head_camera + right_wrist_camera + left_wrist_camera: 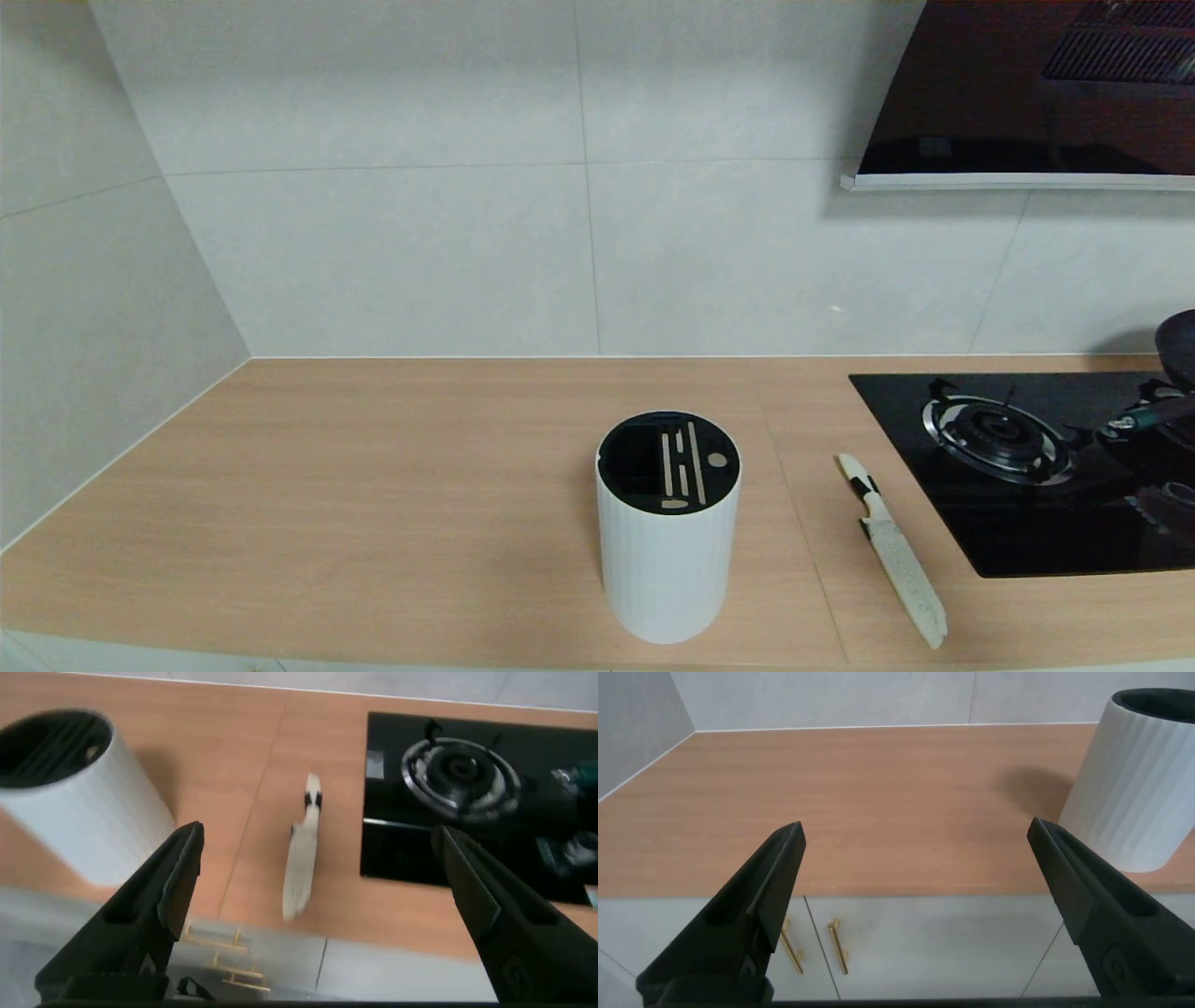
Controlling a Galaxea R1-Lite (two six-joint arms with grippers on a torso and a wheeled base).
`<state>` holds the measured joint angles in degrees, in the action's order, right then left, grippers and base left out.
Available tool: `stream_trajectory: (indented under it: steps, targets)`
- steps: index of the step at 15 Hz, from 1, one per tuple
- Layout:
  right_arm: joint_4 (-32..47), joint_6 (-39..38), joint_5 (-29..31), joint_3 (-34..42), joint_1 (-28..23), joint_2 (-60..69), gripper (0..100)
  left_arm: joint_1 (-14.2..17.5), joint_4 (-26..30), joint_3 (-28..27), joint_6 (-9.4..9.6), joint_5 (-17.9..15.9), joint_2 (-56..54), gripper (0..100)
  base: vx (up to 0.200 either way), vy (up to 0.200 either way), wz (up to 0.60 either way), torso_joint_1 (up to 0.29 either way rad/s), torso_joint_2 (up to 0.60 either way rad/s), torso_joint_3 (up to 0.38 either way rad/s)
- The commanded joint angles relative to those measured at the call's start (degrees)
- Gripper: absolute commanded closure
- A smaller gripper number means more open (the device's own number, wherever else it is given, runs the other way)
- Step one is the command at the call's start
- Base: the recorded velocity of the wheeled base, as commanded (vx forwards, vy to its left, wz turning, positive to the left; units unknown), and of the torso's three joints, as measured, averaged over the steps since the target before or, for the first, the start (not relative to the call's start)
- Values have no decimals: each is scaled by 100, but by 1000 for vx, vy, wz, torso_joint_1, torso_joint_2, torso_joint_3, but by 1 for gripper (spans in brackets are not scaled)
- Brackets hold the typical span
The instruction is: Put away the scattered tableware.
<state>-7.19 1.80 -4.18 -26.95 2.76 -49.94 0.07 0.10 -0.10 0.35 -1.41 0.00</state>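
In my wrist views I see both claws hanging off the near edge of the tabletop (pixel 373 485), in front of the cabinet fronts. The left claw (pixel 915 833) has its fingers spread wide apart with nothing between them. It looks over bare wood, with the white ribbed holder (pixel 667 532) just ahead on its right. The right claw (pixel 318 833) is spread just as wide, also holding nothing, and faces the stretch between the holder and the black hob (pixel 1027 523). The holder stands upright near the front edge, about mid-tabletop, and its black top is cut with several slots. The pale knife (pixel 892 546) lies flat on the wood to the right of the holder, just left of the hob's edge and apart from both. Its narrow end, marked with black, points toward the far wall, and its broader end reaches almost to the near edge. A gas burner (pixel 994 437) sits on the hob. Two brass cabinet handles (pixel 838 945) show below the tabletop edge under the left claw.
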Motion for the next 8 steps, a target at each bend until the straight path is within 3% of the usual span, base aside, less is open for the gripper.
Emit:
stream_trajectory:
  steps: [1,5,8]
  targets:
    - [-1118,4,-4,-205,146,-1940,0,1,-1,1,0,1,0,0,0,0,0,0,0,0]
    - [-2427,-13,67,-363,261,-3751,0,1,-1,1,0,1,0,0,0,0,0,0,0,0]
    - [-2752,-5,84,-504,252,-4779,0,1,-1,1,0,1,0,0,0,0,0,0,0,0]
